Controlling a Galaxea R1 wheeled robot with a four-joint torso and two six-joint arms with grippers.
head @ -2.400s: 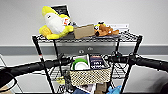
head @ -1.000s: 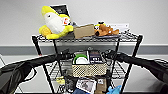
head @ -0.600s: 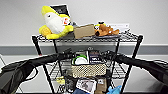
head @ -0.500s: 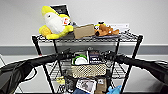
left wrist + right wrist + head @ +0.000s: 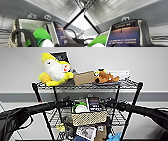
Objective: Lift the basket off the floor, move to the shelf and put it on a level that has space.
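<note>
My left gripper (image 5: 67, 103) at centre-left, my right gripper (image 5: 111, 103) at centre-right; basket (image 5: 89, 117) hangs between them, long axis running across, at the shelf (image 5: 136, 94) second tier, lower centre; arms equally near; cannot tell finger spread on either side

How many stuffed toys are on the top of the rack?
2. A yellow plush sits at the left of the top tier, and a small orange-brown one lies toward the right. The box between might hide others.
</note>
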